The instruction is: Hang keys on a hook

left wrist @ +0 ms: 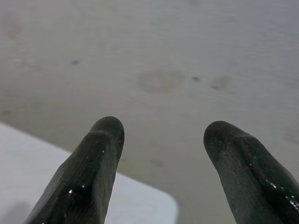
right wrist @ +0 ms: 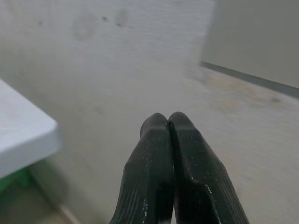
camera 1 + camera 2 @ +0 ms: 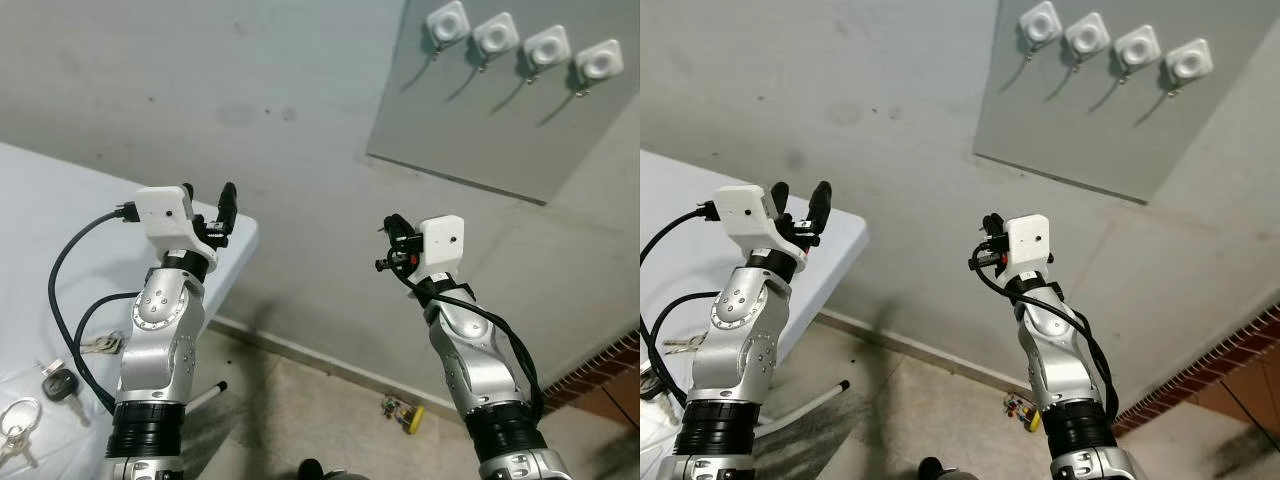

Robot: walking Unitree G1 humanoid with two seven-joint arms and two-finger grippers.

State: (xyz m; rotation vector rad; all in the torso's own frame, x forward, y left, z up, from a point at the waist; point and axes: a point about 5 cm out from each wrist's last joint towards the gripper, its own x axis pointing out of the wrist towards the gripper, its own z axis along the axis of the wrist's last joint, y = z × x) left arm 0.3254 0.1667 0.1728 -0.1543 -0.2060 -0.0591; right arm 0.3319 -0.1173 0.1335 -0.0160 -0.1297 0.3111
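While both arms are raised in front of the wall, a key has already been picked up. Other keys (image 3: pixel 100 345) lie on the white counter (image 3: pixel 60 215) at the robot's lower left, partly behind the left forearm, and nearby on the same surface sit a black car key fob (image 3: pixel 58 383) and a metal key ring (image 3: pixel 20 415). None of these is in either tool.

The left tool (image 3: pixel 208 205) is held up above the counter's far corner with its two black fingers (image 1: pixel 96 168) spread wide and nothing between them; its wrist view looks past them at bare grey wall and the counter's rounded corner. The right tool (image 3: pixel 392 245) hangs in the air well to the right, its fingers (image 2: pixel 166 163) pressed together on a small key, aimed at the wall below the grey panel (image 3: pixel 480 120).

On that panel, high up and to the right, a row of four white hooks (image 3: pixel 520 45) is mounted, each with a small metal prong, and all four look bare.

So, as I judge it, two steps remain: carrying the held key up to the panel, and slipping it over one prong. A small yellow object (image 3: pixel 402 412) lies on the floor by the skirting.
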